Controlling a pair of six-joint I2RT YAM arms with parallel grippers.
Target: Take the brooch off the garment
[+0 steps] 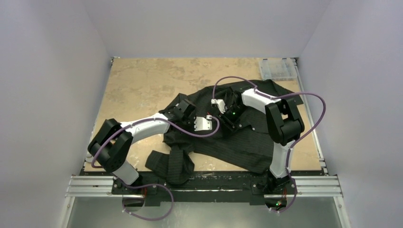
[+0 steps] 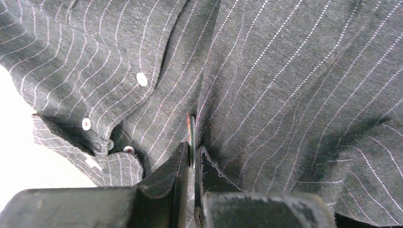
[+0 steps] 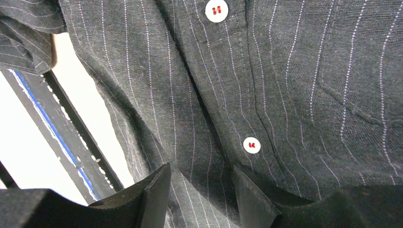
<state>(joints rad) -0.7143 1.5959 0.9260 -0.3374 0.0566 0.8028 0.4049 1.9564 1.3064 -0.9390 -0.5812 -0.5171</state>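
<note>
The garment (image 1: 237,142) is a black pinstriped shirt lying crumpled on the tan table, right of centre. In the left wrist view the brooch (image 2: 190,128) shows edge-on as a thin silver disc standing up out of a fold of the garment (image 2: 294,85). My left gripper (image 2: 192,154) is shut on its lower edge. In the top view the left gripper (image 1: 209,124) sits on the shirt's left part and the brooch is hidden. My right gripper (image 3: 202,185) is open, with its fingers down on the garment (image 3: 304,85) near the button placket and a fold of cloth between them. In the top view the right gripper (image 1: 234,121) is just right of the left one.
Small pale buttons (image 2: 141,79) (image 3: 252,145) run along the placket. A clear plastic box (image 1: 278,69) stands at the back right corner. A sleeve (image 1: 173,164) hangs toward the front rail (image 1: 204,187). The table edge rail (image 3: 62,118) shows left of the right gripper.
</note>
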